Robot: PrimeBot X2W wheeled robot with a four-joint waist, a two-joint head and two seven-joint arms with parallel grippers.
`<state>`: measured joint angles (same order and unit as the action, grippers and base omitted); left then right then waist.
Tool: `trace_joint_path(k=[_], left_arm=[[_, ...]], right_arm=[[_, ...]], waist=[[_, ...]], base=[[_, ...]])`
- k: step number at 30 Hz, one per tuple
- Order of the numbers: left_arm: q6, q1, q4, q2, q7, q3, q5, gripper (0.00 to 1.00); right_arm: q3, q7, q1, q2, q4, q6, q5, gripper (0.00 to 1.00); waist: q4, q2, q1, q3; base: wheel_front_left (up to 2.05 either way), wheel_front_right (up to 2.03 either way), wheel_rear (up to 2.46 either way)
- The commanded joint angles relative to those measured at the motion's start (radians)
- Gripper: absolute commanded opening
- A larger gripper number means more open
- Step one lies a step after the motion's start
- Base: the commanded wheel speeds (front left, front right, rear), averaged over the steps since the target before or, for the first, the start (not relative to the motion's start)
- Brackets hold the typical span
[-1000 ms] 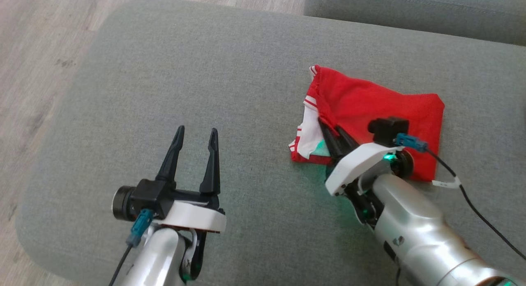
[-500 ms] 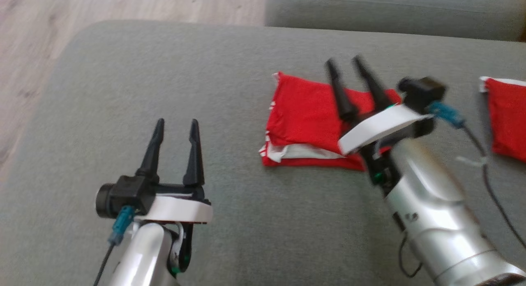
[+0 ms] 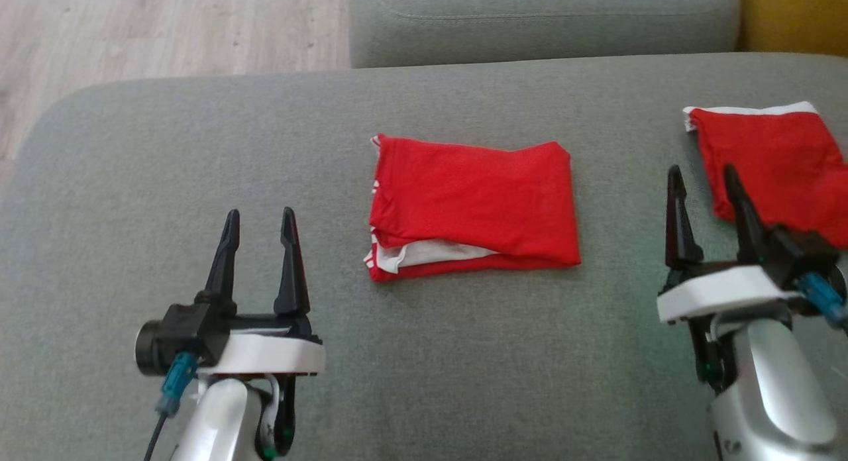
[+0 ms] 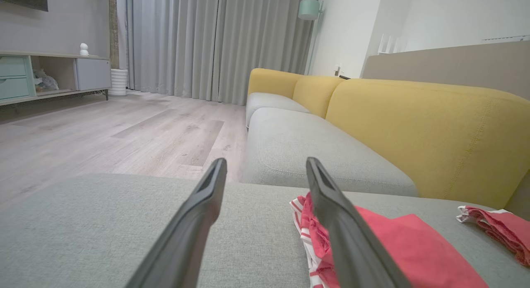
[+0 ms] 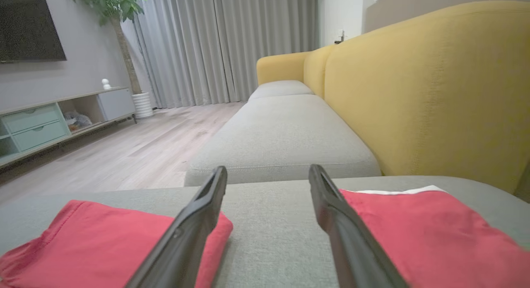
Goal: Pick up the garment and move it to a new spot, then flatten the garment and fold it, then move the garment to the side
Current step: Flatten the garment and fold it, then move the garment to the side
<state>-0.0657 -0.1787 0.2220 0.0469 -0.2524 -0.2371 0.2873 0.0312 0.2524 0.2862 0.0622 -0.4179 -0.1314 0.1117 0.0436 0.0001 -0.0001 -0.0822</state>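
Trouble looms in the sideways move: the folded garment lies mid-cushion between the left gripper and right gripper, both spread wide and empty. A one-edge pinch may unfold it, or snag the second red garment nearby.

No words, numbers, brand names or signs can be read in any view. The folded red garment is plain cloth with white stripes (no lettering). A tiny dark mark on the right forearm may be a logo, too small to read.
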Motion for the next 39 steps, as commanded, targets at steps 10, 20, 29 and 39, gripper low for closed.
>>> trace_joint_path(k=[10, 20, 29, 39], left_arm=[[-0.001, 0.009, -0.042, 0.003, -0.009, 0.058, -0.014, 1.00], [0.000, -0.025, -0.043, 0.003, -0.009, 0.028, -0.012, 1.00], [-0.003, -0.082, -0.028, 0.003, -0.009, -0.025, -0.002, 1.00], [-0.017, -0.108, -0.022, 0.003, -0.009, -0.056, 0.010, 1.00]], right_arm=[[-0.030, 0.009, -0.076, -0.012, 0.112, 0.001, 0.050, 1.00], [-0.045, -0.003, -0.035, -0.012, 0.080, 0.001, 0.029, 1.00], [-0.121, -0.131, 0.119, -0.012, -0.112, 0.001, 0.152, 1.00], [-0.215, -0.208, 0.246, -0.012, -0.391, 0.001, 0.177, 1.00]], waist=[[-0.026, -0.0001, 0.0001, 0.004], [0.004, -0.0001, 0.0001, -0.064], [0.066, -0.0001, 0.0001, -0.147], [0.115, -0.0001, 0.0001, -0.169]], base=[[0.00, 0.00, 0.00], [0.00, 0.00, 0.00], [0.00, 0.00, 0.00], [0.00, 0.00, 0.00]])
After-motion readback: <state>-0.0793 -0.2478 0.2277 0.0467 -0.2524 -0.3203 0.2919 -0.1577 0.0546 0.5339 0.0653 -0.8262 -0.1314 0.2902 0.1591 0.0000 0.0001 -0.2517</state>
